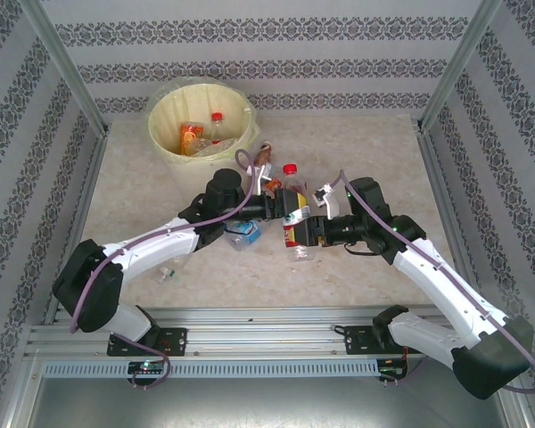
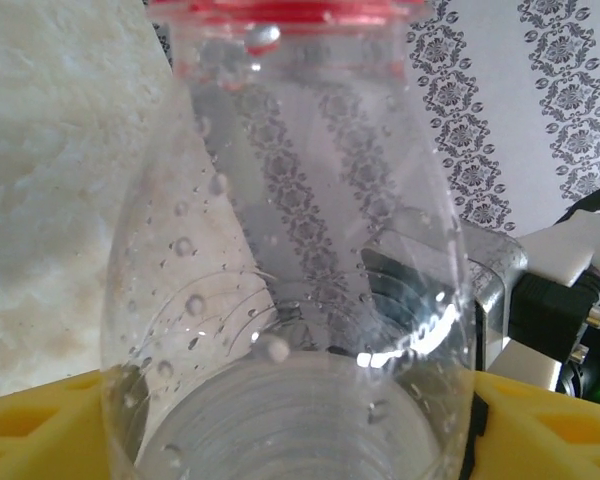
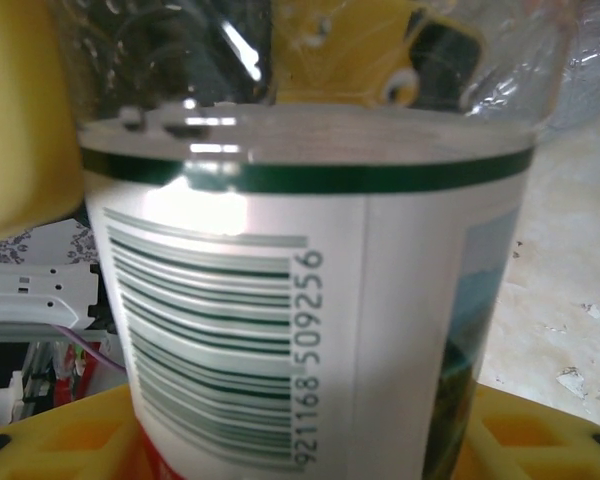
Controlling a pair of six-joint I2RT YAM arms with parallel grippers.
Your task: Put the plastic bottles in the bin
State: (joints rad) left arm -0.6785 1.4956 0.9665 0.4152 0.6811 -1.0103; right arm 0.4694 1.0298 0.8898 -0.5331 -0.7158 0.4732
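bin (image 1: 201, 125): 11 o'clock, bottles (image 1: 196, 138) inside.
left gripper (image 1: 279, 208): closing on the red-capped bottle (image 1: 292, 201), 4 o'clock from the bin.
right gripper (image 1: 310, 230): clenched on its label.
risk: opposed pulls may twist it loose; a drop would land by the blue-labelled bottle (image 1: 242, 234) at its 8 o'clock.

Held bottle (image 1: 293, 214): between the fingers of both pincers, the left gripper (image 1: 282, 207) nearer its cap, the right gripper (image 1: 308, 229) nearer its base.
Lying bottle (image 1: 242, 234): on the table (image 1: 374, 143), just left of the left gripper, under its wrist.
Far bottle (image 1: 266, 159): behind the left gripper, between it and the bin (image 1: 189, 160).
Bin: well behind and left of both pincers.
Binned bottles (image 1: 196, 138): inside the bin.
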